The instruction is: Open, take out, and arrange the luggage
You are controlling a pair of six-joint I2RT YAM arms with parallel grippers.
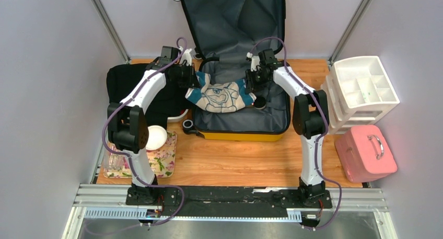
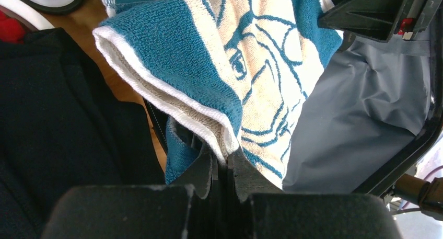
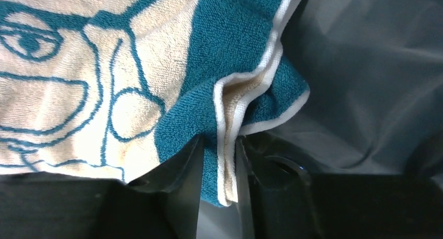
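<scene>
The yellow suitcase (image 1: 237, 135) lies open on the table, its lid with dark grey lining (image 1: 230, 19) leaning against the back wall. A teal and cream cartoon towel (image 1: 219, 96) hangs stretched between my two grippers above the open case. My left gripper (image 1: 192, 78) is shut on the towel's left corner (image 2: 172, 92). My right gripper (image 1: 254, 81) is closing on the towel's right corner (image 3: 230, 124). The grey lining shows under the towel in the left wrist view (image 2: 360, 118) and in the right wrist view (image 3: 376, 71).
A black garment (image 1: 136, 87) lies left of the suitcase. A floral tray (image 1: 164, 163) with a white bowl (image 1: 155, 137) sits at front left. A white organizer (image 1: 360, 90) and a pink case (image 1: 365, 152) stand at the right.
</scene>
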